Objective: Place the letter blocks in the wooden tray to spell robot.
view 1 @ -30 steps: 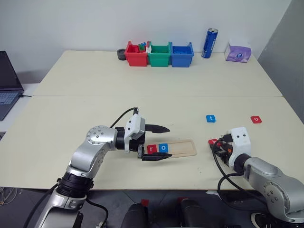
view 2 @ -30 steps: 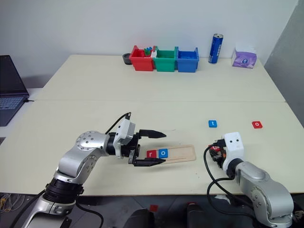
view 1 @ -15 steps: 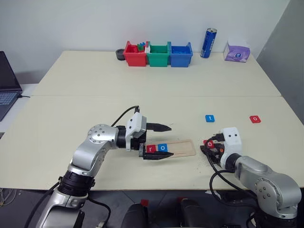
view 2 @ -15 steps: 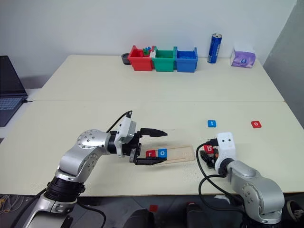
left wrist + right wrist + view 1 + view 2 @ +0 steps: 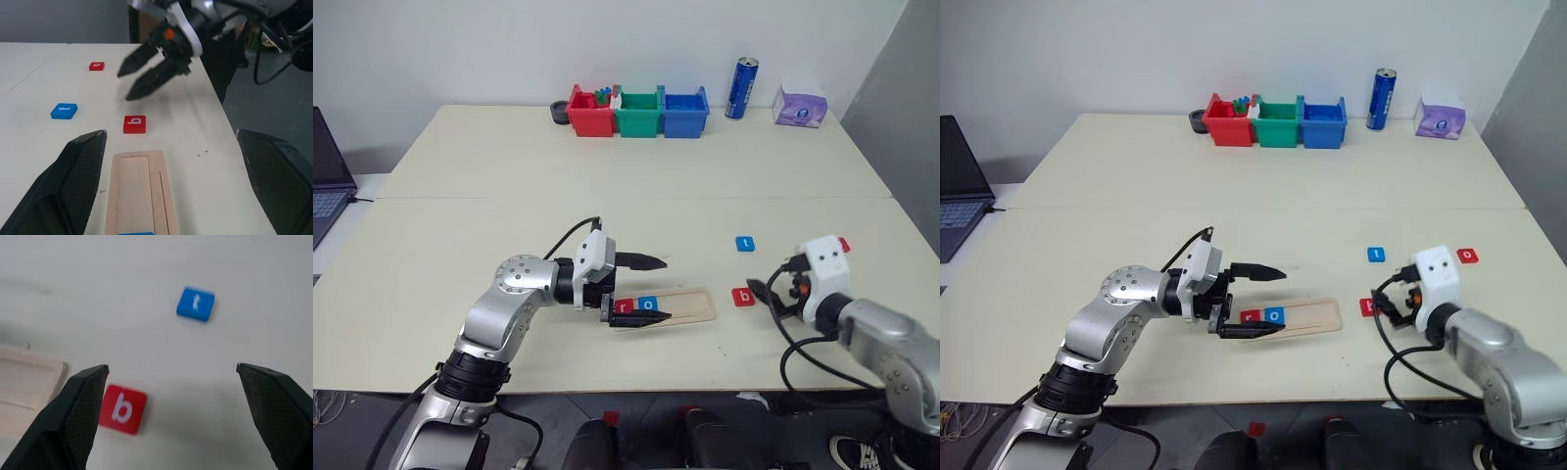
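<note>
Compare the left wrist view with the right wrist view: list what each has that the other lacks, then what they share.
Left wrist extras: the red o block, a blue block at the frame's edge, the left claw, open. Right wrist extras: no further thing. Shared: the red b block, the blue t block, the wooden tray end, the open right claw.

Both grippers (image 5: 638,289) (image 5: 766,296) wide open
</note>
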Controlling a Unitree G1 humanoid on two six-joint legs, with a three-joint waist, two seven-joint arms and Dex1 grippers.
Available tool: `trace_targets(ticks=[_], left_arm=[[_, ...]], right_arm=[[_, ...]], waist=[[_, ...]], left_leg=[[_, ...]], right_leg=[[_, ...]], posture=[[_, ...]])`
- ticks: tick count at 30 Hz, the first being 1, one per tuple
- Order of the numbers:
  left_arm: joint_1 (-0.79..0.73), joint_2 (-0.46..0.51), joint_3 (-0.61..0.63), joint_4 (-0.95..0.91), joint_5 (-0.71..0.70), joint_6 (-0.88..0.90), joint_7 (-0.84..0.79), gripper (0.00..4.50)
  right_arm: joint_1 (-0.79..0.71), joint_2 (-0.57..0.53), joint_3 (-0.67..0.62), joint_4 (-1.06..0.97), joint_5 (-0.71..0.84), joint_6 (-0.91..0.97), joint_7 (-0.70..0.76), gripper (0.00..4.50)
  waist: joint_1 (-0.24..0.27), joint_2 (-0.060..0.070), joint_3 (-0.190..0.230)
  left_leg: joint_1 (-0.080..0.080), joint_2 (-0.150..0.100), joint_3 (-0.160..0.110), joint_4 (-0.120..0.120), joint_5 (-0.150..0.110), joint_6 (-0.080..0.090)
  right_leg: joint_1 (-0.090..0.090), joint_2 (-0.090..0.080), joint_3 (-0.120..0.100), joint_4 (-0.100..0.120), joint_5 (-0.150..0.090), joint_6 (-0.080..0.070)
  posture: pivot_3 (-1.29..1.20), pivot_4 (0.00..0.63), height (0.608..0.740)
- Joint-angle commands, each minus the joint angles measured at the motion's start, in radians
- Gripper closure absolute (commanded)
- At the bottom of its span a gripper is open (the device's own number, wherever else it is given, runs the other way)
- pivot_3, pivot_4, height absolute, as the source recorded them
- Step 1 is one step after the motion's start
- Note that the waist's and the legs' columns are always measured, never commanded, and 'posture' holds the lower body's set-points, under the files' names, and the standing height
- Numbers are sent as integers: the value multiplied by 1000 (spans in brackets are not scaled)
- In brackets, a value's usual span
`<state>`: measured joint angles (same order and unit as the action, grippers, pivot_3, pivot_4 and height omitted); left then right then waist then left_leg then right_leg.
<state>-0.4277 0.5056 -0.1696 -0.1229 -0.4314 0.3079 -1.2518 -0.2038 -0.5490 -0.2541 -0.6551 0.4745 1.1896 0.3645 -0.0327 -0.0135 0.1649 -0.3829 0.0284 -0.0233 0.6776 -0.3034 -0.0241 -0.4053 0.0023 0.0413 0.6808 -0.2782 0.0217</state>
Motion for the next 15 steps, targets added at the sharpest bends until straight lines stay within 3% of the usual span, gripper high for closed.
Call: trace_targets(ticks=[1,7,11,15], left_arm=[[-22,-9,-7,-2,-2,-19,0,0],[-35,-24,-25,22,6,-35,-14,0],[-50,-28,-33,33,6,-40,-25,0],[-57,-34,-34,40,8,-42,-28,0]], right_arm=[[-33,-64,13,32,67,-161,195,52],[25,-208,111,324,-36,-633,577,52],[0,-251,193,514,-117,-883,730,52],[-47,-255,230,646,-153,-994,803,52]], waist=[[1,0,0],[6,-1,1],[5,-2,1],[1,-2,1]], left_leg=[[0,0,0,0,0,0],[-1,-1,1,0,0,0],[0,-1,3,1,0,0],[1,0,2,1,0,0]], right_leg=[[0,0,0,0,0,0],[0,-1,-1,-1,0,0],[0,-2,-1,-1,0,0],[0,-1,-1,0,0,0]], posture=[[0,150,740],[0,150,740],[0,150,740],[0,150,740]])
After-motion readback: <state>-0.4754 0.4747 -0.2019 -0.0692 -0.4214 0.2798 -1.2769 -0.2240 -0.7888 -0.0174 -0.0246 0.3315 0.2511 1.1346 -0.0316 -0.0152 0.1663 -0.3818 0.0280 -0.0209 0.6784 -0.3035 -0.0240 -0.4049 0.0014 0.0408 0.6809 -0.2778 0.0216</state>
